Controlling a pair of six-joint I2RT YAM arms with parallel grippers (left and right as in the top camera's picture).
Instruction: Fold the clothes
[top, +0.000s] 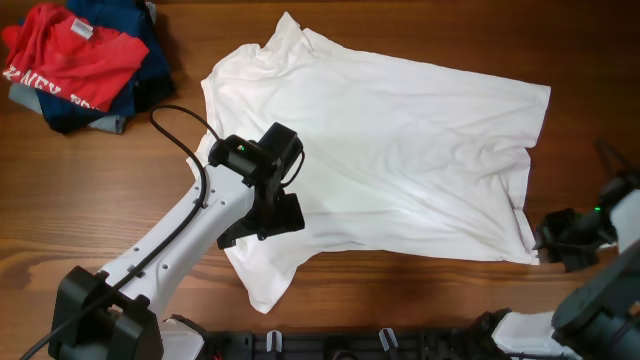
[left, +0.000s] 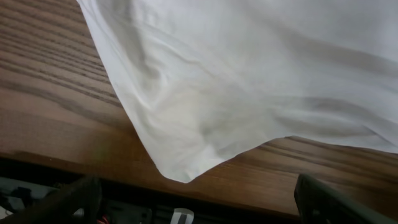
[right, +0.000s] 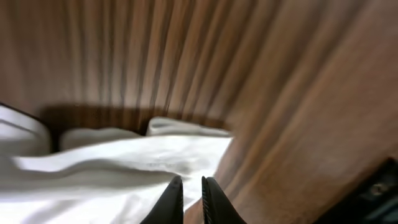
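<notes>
The clothes (top: 400, 130), a wrinkled white shirt, lie spread flat across the middle of the wooden table, collar end to the left. My left gripper (top: 262, 225) hovers open over the shirt's near-left sleeve. In the left wrist view that sleeve's corner (left: 180, 168) hangs toward the table's front edge, between the widely parted fingers (left: 68, 199). My right gripper (top: 545, 240) sits at the shirt's near-right corner. The right wrist view shows its jaws (right: 193, 182) pressed nearly together above the hem's edge (right: 186, 134), with no fabric between them.
A red printed T-shirt (top: 70, 55) lies on navy garments (top: 150, 60) at the back left corner. A black cable (top: 180, 125) loops from the left arm over the wood. The table's front edge (left: 124, 171) runs just below the sleeve corner.
</notes>
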